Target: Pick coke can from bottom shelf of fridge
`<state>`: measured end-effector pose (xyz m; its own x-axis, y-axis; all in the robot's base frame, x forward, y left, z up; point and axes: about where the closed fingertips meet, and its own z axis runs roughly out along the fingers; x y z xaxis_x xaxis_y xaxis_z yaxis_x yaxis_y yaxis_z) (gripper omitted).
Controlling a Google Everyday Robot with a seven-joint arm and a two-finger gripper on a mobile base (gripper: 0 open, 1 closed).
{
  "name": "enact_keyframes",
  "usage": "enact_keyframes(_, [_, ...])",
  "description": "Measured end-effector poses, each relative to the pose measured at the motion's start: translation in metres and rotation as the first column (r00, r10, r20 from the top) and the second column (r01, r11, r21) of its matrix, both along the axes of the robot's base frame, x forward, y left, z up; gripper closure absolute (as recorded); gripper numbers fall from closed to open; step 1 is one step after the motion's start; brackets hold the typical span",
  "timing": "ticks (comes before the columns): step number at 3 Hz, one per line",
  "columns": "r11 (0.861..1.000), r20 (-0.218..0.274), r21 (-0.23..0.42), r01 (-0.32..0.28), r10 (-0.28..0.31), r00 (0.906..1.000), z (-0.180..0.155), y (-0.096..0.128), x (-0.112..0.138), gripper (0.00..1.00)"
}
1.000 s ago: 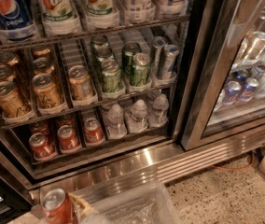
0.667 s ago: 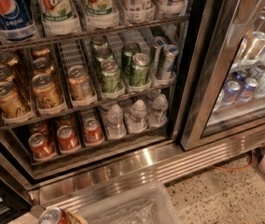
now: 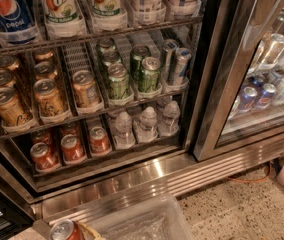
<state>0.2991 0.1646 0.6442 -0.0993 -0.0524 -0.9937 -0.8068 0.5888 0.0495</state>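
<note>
Drinks fill the fridge (image 3: pixel 147 176), which has a shiny steel frame and dark wire racks inside.

One coke can (image 3: pixel 64 230) is out of the fridge. It sits at the very bottom edge of the view, low and to the left, in front of the steel base. It is red with a silver top, and only its upper part shows.

The tool (image 3: pixel 88 231) shows only as a small tan piece at the bottom edge, right up against the can's right side. It is closed.

On the bottom shelf (image 3: pixel 127 153), more red cans (image 3: pixel 73 148) stand in rows on the left. Small water bottles (image 3: pixel 148 124) stand just beside them on the right.

On the rack above, gold cans (image 3: pixel 47 98) are on the left, green cans (image 3: pixel 118 81) are in the middle, and thin silver cans (image 3: pixel 179 66) are on the right. A blue Pepsi bottle (image 3: pixel 9 6) stands on the top rack at the left, next to other big bottles.

A glass door (image 3: pixel 262 99) is on the right, with more cans behind it.

A clear bin (image 3: pixel 142 223) is at the bottom, just right of the coke can. The floor (image 3: pixel 232 211) is speckled, and an orange cord (image 3: pixel 249 179) lies on it near the door.
</note>
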Motion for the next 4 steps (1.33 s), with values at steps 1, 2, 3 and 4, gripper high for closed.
enact_keyframes(1, [0.998, 0.031, -0.034, 0.058, -0.057, 0.9979, 0.000, -0.027, 0.028, 1.00])
enact_keyframes(2, [0.991, 0.068, -0.067, 0.119, -0.114, 0.9911, 0.006, -0.056, 0.063, 1.00])
enact_keyframes(3, [0.980, 0.105, -0.082, 0.181, -0.172, 0.9794, 0.015, -0.079, 0.104, 1.00])
enact_keyframes(4, [0.967, 0.143, -0.066, 0.246, -0.235, 0.9613, 0.029, -0.102, 0.141, 1.00])
